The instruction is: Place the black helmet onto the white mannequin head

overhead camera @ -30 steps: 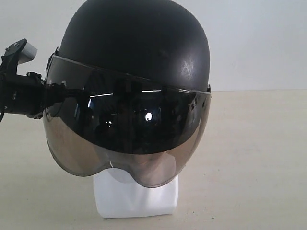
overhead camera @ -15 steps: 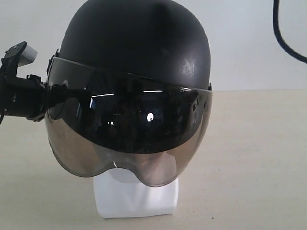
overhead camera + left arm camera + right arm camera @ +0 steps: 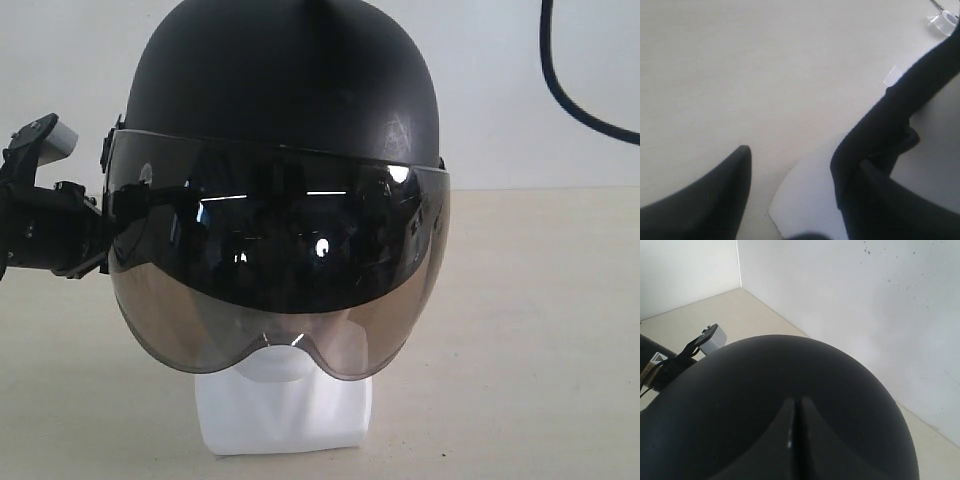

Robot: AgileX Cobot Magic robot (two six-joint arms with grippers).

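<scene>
The right pincer, fingers pressed together, touches the black helmet on top; the left pincer's opening cannot be told.

The black helmet sits on the white mannequin head, visor down.

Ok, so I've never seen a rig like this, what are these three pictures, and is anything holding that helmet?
It's a robot with two arms. The wide picture comes from a separate camera: a black helmet sits on a white mannequin head on a pale table. The other two pictures come from cameras on the wrists. The left arm reaches to the helmet's side; whether it grips is unclear. The right wrist picture shows the helmet's crown, where the right arm's two fingers are closed together, holding nothing.
</scene>
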